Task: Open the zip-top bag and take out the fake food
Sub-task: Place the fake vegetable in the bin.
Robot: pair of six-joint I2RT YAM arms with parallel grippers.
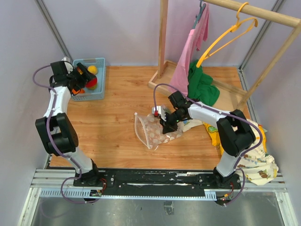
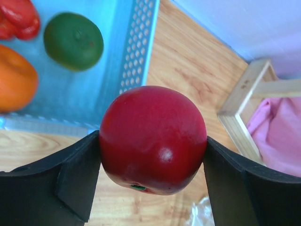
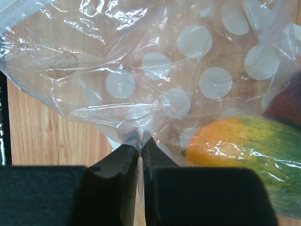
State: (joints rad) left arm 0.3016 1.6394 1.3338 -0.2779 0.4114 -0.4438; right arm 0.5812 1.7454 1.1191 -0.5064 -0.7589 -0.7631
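Jaws of the left gripper (image 2: 153, 162) clamp a red apple (image 2: 153, 134) above the blue basket (image 2: 136, 61) edge; the right gripper (image 3: 140, 151), nearly closed, pinches the dotted zip-top bag (image 3: 141, 70) mid-table (image 1: 117, 94), yellow-green mango (image 3: 235, 143) inside.

glossy plastic apple (image 2: 153, 139), crinkly clear bag (image 3: 141, 70)

Pale lilac walls (image 1: 117, 28) are enclosing a wooden worktop (image 1: 117, 108) of warm orange-brown planks, and soft, even light is falling across it. Grey metal struts (image 1: 52, 28) are slanting up the walls at the back corners. A light wooden clothes rack (image 1: 163, 42) is standing at the back right. A pink garment (image 1: 188, 61) and a yellow hanger (image 1: 231, 29) are hanging from its rail (image 1: 263, 14), and a green garment (image 1: 203, 87) is lying heaped below.
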